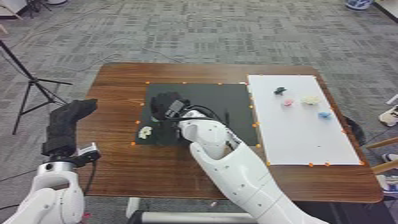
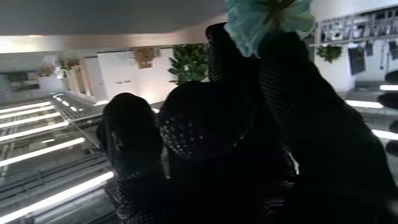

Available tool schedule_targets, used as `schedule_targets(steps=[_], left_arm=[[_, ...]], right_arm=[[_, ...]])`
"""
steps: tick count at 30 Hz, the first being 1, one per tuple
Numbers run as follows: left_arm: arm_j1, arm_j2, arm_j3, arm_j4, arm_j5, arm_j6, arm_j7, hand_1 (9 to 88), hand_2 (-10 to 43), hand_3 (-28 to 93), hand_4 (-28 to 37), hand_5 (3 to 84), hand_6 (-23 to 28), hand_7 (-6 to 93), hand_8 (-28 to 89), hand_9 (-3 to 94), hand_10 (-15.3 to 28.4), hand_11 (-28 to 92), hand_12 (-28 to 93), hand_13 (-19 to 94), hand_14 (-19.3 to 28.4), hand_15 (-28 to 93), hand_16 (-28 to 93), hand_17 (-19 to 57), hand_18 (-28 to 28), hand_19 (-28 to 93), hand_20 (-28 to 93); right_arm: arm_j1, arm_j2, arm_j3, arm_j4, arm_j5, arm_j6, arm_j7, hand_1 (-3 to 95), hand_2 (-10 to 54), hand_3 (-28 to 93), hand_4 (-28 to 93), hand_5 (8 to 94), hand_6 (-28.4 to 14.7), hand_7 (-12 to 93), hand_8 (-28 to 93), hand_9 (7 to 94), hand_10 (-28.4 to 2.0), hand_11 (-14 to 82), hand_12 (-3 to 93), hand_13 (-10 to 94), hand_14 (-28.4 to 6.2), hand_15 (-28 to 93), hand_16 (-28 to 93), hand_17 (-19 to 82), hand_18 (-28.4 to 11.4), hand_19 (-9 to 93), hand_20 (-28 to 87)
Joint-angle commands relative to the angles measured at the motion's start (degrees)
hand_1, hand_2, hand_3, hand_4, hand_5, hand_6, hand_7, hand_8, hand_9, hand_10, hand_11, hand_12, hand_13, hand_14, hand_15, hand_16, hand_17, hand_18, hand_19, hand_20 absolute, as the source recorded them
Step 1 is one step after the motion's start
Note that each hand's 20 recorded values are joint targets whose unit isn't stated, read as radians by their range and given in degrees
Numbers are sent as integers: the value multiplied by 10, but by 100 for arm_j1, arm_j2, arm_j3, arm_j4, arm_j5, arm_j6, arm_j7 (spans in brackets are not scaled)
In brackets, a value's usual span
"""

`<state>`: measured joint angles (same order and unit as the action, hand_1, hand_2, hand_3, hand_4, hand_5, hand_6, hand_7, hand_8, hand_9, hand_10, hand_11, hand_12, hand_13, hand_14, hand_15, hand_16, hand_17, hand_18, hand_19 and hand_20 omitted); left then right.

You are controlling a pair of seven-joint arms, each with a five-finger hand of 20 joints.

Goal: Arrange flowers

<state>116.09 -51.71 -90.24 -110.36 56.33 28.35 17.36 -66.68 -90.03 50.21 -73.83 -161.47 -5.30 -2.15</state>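
Pale blue-green, the artificial flower (image 2: 244, 22) is clamped between the fingertips of the right hand (image 1: 165, 104), which is held over the dark mat (image 1: 197, 90). The brownish centre of its underside is turned towards the wrist camera, petals flared about it; its long axis cannot be made out. Thin, ruffled and slightly translucent, those petals are set against black glove fabric, ribbed and dotted.

And on the same mat, near its corner, a white flower (image 1: 145, 132) is laid. Across the surface (image 1: 133, 172), brown and wood-grained, a white rectangular board (image 1: 306, 140) is dotted with small flowers: a cream flower (image 1: 309, 100), a pink flower (image 1: 288, 102) and a ruffled blue flower (image 1: 324, 115), with a dark green piece (image 1: 280, 91) placed beside them. The left hand (image 1: 64, 122) is held beside the table's edge; whether it is open or closed cannot be told.
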Motion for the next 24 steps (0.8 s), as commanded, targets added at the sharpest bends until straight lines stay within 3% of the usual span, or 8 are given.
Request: schedule_targets(steps=[1, 10, 14, 24], left_arm=[[13, -57, 6, -31, 14, -62, -9, 263, 245, 673, -283, 561, 23, 205, -92, 542, 139, 221, 102, 417, 156, 207, -44, 67, 84, 56, 150], [-48, -47, 38, -16, 49, -111, -87, 265, 228, 674, -283, 559, 24, 204, -91, 541, 139, 222, 103, 415, 157, 207, -44, 67, 84, 54, 151], [-38, -45, 31, -19, 69, -136, -106, 265, 209, 676, -283, 557, 24, 203, -91, 540, 138, 222, 103, 414, 156, 208, -44, 66, 84, 53, 151], [-17, -45, 35, -35, 59, -135, -79, 270, 180, 684, -283, 554, 24, 204, -91, 538, 137, 223, 103, 414, 157, 210, -44, 66, 84, 53, 151]], right_arm=[[-61, -35, 47, 117, -170, 87, 27, 531, 55, 524, -224, 629, 38, 253, -130, 683, -54, 112, 47, 922, -15, 576, 343, 557, -192, 932, 550], [-49, 39, 40, 24, 2, -86, 72, 504, 61, 538, -213, 619, 38, 256, -134, 675, -56, 113, 45, 922, -16, 575, 341, 556, -194, 932, 545], [21, 131, -47, -63, 138, -172, 121, 390, 28, 633, -194, 607, 29, 202, -121, 664, -71, 111, 48, 917, -22, 574, 344, 552, -201, 932, 546], [318, 311, -221, -187, 534, -143, 280, 340, -25, 651, -163, 574, -5, 173, -141, 625, -97, 97, 54, 912, -25, 582, 336, 548, -207, 932, 549]])
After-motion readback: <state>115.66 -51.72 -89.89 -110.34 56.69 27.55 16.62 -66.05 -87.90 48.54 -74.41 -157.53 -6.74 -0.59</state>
